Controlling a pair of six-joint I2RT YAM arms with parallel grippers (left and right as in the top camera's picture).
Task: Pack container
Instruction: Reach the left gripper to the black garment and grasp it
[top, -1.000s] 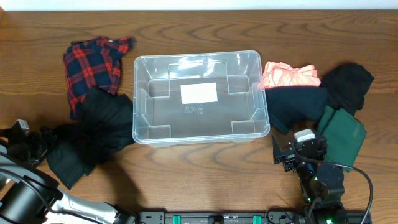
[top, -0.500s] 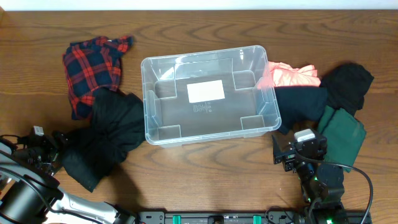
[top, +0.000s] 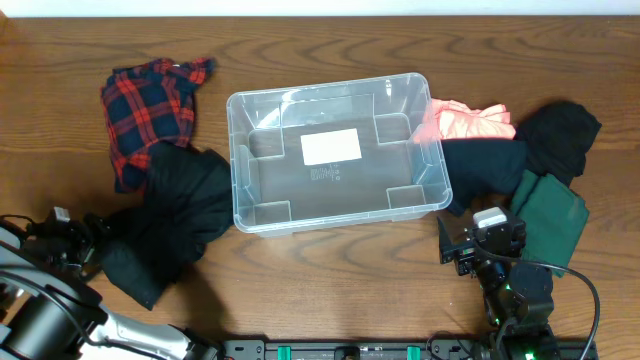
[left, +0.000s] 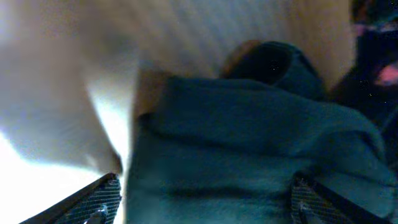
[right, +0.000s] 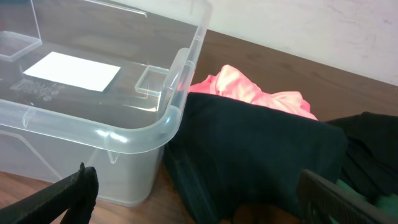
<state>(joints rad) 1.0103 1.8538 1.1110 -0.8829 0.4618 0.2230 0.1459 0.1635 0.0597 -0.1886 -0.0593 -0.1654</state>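
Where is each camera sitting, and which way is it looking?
Overhead: above the table, looking straight down at the container and clothes; left gripper and right gripper show.
Left wrist: on the left arm, close against a dark cloth; its fingertips show at the bottom.
Right wrist: on the right arm, facing the container's corner and pink cloth; its fingertips show below.
Shared: overhead and right wrist both see the container and pink cloth.
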